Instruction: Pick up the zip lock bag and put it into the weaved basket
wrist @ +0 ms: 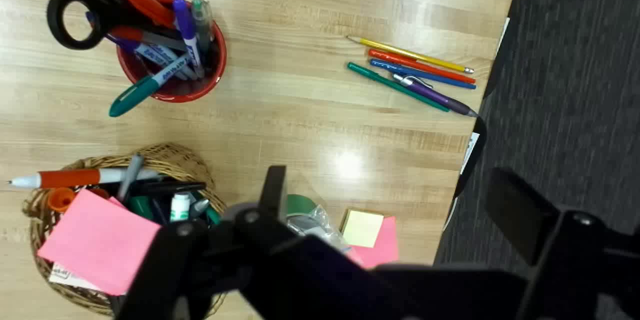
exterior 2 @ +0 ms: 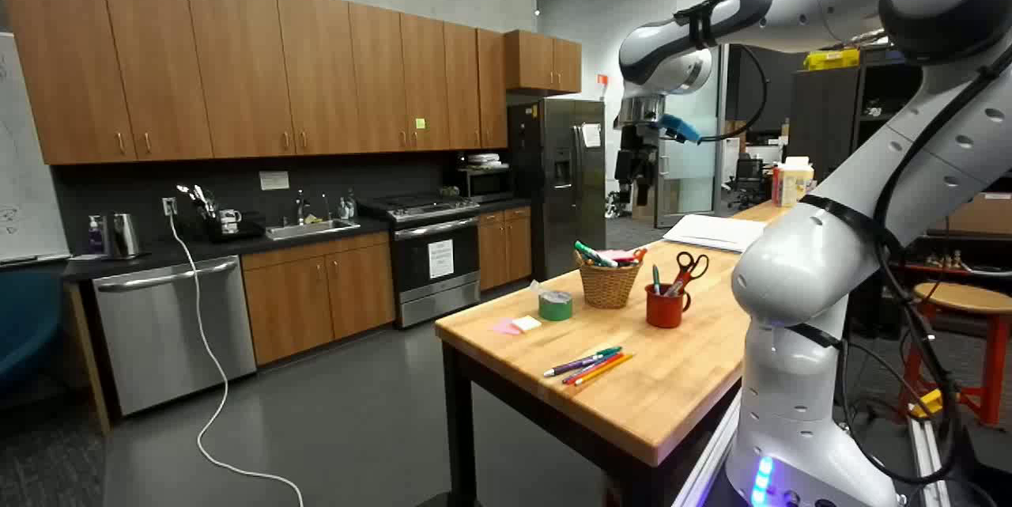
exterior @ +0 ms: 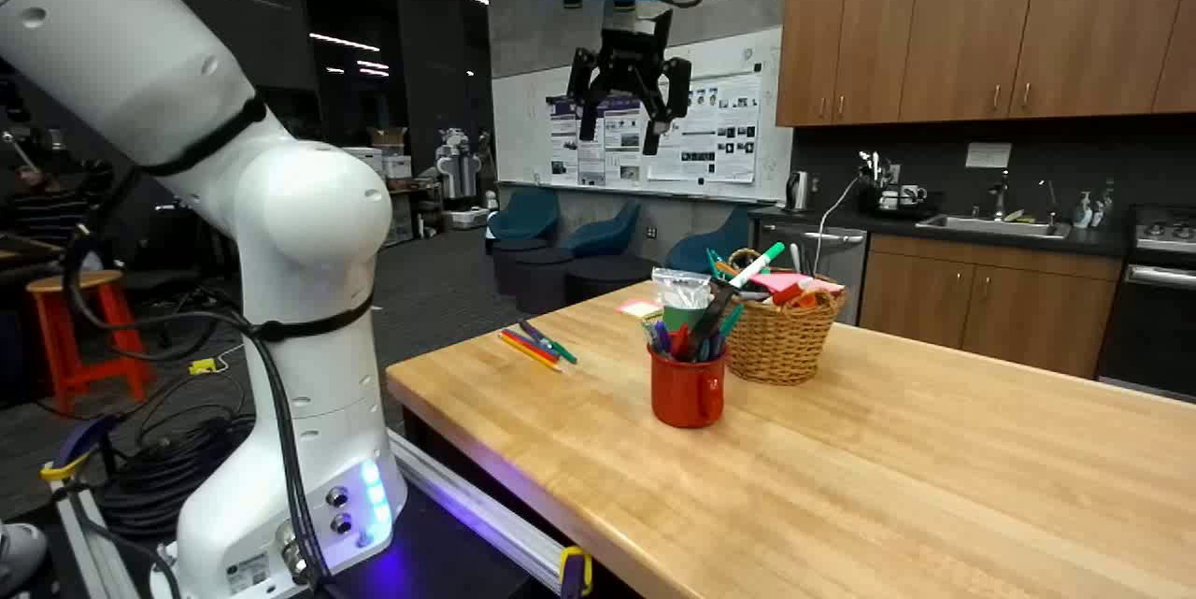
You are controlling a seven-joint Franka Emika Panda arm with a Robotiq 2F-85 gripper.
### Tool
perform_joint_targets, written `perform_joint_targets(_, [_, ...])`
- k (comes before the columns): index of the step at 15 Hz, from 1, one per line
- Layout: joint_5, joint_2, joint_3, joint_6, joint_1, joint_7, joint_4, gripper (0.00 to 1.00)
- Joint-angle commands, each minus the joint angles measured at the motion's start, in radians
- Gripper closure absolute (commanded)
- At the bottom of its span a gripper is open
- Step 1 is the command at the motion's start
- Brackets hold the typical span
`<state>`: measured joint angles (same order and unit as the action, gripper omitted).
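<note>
The zip lock bag point(exterior: 682, 283) is a crumpled clear plastic bag. It rests in or on a green round roll point(exterior: 682, 319) on the table, and shows in the other views too: bag point(exterior 2: 555, 296) and bag point(wrist: 324, 227), partly hidden by the gripper in the wrist view. The weaved basket point(exterior: 783, 347) stands beside the roll, full of markers and pink notes; it also shows as the basket point(exterior 2: 609, 287) and basket rim point(wrist: 172, 158). My gripper point(exterior: 619, 134) is open and empty, high above the table, fingers pointing down; it also shows as the gripper point(exterior 2: 634, 189) and gripper point(wrist: 390, 185).
A red cup point(exterior: 687, 389) with scissors and markers stands near the basket. Several pens and a pencil point(wrist: 410, 54) lie near the table edge. Sticky notes point(wrist: 362, 228) lie beside the bag. White papers point(exterior 2: 715, 232) and bottles point(exterior 2: 793, 181) are farther along the table.
</note>
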<state>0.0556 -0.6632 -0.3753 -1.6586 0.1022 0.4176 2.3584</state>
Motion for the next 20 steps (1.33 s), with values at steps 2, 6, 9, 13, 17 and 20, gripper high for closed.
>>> perform_joint_targets(2, [-0.008, 0.005, 0.012, 0.001, 0.017, 0.009, -0.003, 0.00])
perform_joint_targets(6, [-0.008, 0.005, 0.012, 0.001, 0.017, 0.009, -0.003, 0.00])
perform_joint_targets(9, [-0.008, 0.005, 0.012, 0.001, 0.017, 0.009, -0.003, 0.00])
perform_joint_targets(13, [0.003, 0.010, 0.020, -0.013, 0.012, 0.020, 0.001, 0.00])
perform_joint_targets(17, [0.019, 0.007, 0.032, -0.041, -0.005, 0.074, 0.020, 0.00])
perform_joint_targets(20, [0.036, 0.004, 0.041, -0.081, -0.025, 0.142, 0.047, 0.00])
